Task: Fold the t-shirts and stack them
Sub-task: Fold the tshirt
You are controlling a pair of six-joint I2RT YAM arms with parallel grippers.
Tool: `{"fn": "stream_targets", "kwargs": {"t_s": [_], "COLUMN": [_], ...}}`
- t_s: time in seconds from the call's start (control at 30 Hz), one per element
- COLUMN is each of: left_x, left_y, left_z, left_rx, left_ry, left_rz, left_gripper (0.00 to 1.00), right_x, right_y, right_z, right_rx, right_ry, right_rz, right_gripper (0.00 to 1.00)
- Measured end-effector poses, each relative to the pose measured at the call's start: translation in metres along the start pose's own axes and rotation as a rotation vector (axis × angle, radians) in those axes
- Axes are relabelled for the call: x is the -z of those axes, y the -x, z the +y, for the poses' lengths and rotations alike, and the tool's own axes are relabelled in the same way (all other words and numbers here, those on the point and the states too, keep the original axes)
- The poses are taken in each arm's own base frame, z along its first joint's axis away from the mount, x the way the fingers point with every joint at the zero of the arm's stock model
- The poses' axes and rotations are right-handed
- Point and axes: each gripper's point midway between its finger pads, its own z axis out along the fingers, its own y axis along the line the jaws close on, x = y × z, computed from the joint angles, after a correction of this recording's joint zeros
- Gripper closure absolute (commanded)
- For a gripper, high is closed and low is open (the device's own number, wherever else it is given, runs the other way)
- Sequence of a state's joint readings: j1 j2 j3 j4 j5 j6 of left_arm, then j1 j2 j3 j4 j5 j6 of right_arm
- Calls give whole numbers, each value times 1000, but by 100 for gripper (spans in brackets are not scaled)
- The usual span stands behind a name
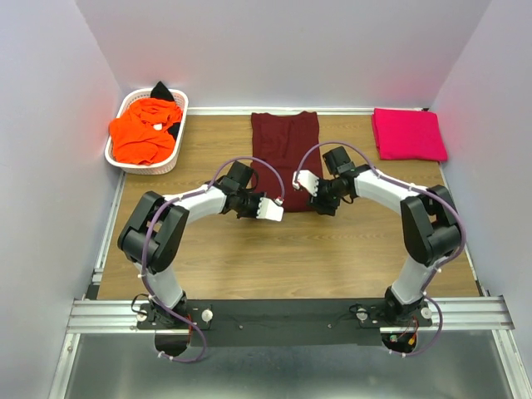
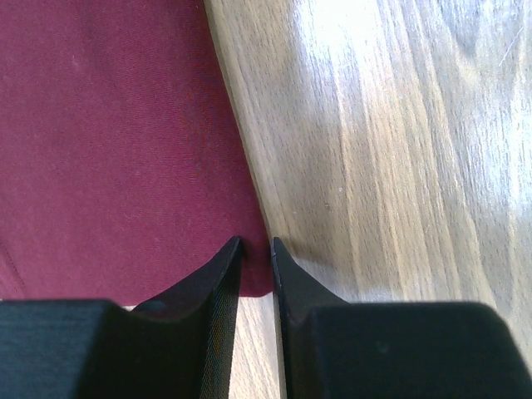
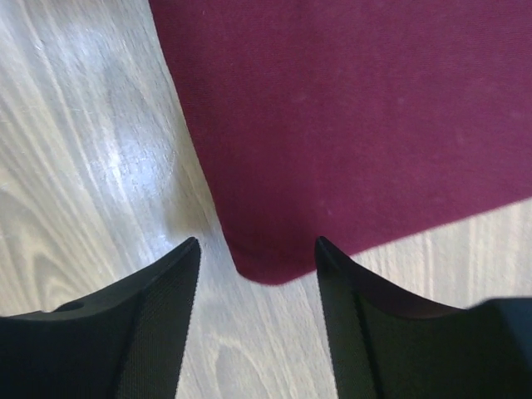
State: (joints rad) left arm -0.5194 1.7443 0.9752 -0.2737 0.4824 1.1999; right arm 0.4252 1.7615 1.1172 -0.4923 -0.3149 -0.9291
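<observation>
four t-shirts on one table [image 1: 332, 249]: one maroon shirt [image 1: 285, 137], a strip mid-table, long axis near to far; one pink shirt [image 1: 407, 133], folded, far right; one orange shirt [image 1: 143, 131] and one black shirt [image 1: 162, 90] in one basket [image 1: 181, 104], far left. at the maroon's near corners, right gripper [image 3: 258, 245] gapes astride; left gripper [image 2: 255, 245] nearly closed, grip unclear.

Wooden table [image 1: 249, 249] — maroon t-shirt [image 1: 284, 141] flat mid-back, folded pink t-shirt [image 1: 407, 133] back right, white basket [image 1: 179, 104] back left.

Nothing readable is showing in any of the three views: no lettering, label, brand mark, number or sign is appearing
</observation>
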Motion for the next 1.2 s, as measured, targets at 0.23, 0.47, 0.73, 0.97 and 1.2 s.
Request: {"fn": "stream_targets", "kwargs": {"t_s": [0.23,0.47,0.73,0.97,1.2], "left_x": [-1,3,27,57,92], "left_y": [-1,-4,-3,14,39], "left_z": [-1,-2,16,34,27], "left_rx": [6,30,90,87,76], "left_ry": [-7,-19,9,58,75], "left_rz": [2,11,11,-12,-50], "left_gripper": [100,100,100,100,100], "right_x": [-13,-13,-1,17,61], "right_y": [-6,-4,6,20,40], "right_z": [-1,-4,-10,-17,-10], "right_rx": [10,2,-12,-27,-26], "right_ry": [7,-8,-39,-63,-76], "right_rz": [6,0,-24,-45,-92], "right_gripper": [65,90,99,99,99]}}
